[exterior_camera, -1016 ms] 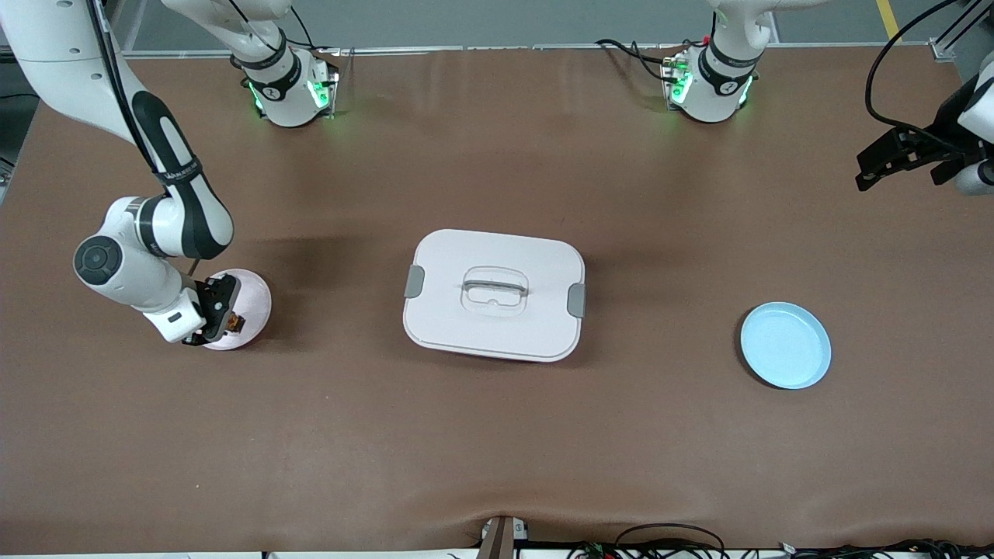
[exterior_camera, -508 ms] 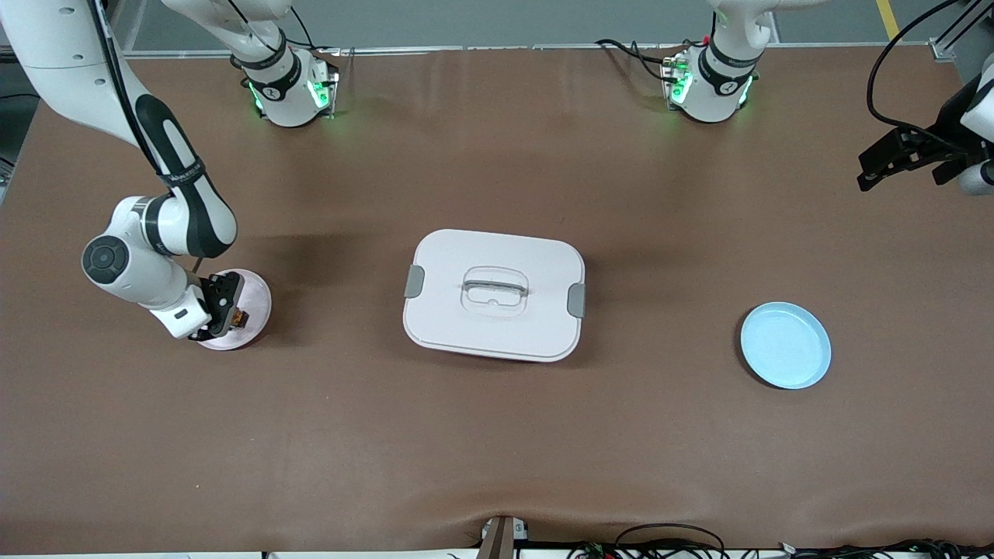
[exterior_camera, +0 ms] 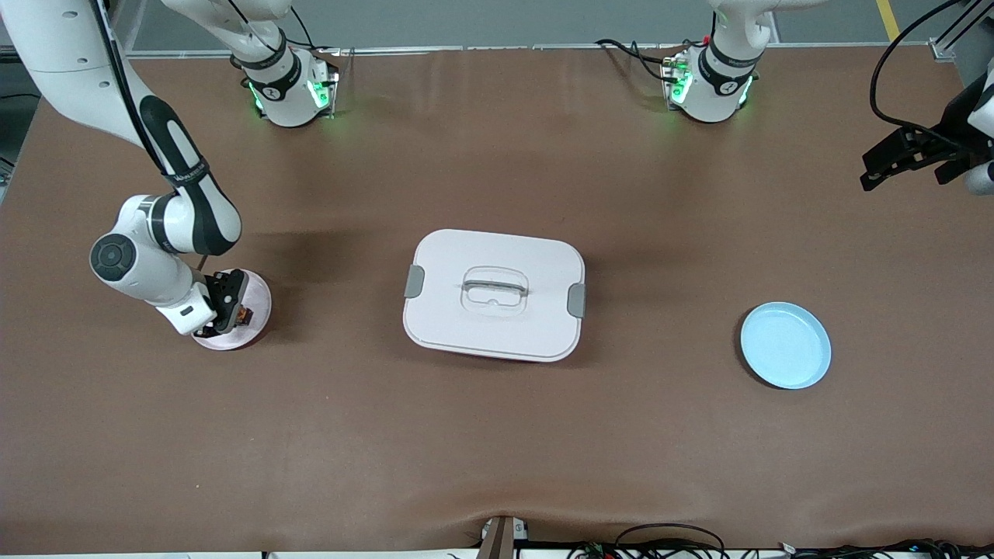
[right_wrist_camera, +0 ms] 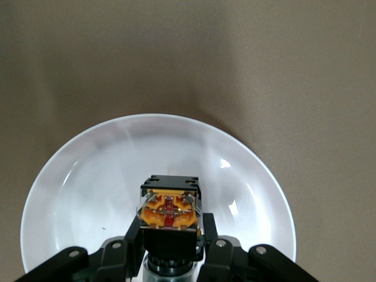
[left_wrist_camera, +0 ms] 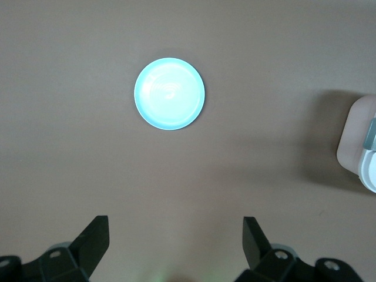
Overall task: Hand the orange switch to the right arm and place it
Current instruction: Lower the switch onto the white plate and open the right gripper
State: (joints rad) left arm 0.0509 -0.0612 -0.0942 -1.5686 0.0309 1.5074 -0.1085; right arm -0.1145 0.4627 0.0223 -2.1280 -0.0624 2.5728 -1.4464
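The orange switch (right_wrist_camera: 169,208), a small black block with an orange face, sits between the fingers of my right gripper (right_wrist_camera: 169,234), which is shut on it. Both are low over a pale pink plate (right_wrist_camera: 88,176) at the right arm's end of the table. Whether the switch touches the plate I cannot tell. In the front view the switch (exterior_camera: 243,315) shows just past the right gripper (exterior_camera: 231,309), above the pink plate (exterior_camera: 258,298). My left gripper (exterior_camera: 871,171) waits open and empty in the air at the left arm's end of the table. Its fingers (left_wrist_camera: 94,238) stand wide apart.
A white lidded box with a handle and grey clips (exterior_camera: 494,293) stands mid-table. A light blue plate (exterior_camera: 785,345) lies toward the left arm's end, nearer the front camera, and it also shows under the left gripper as a blue plate (left_wrist_camera: 170,93). Cables hang along the table's front edge.
My right gripper has come down a little over the pink plate with the switch still in it. The left gripper has drifted slightly toward the table's end.
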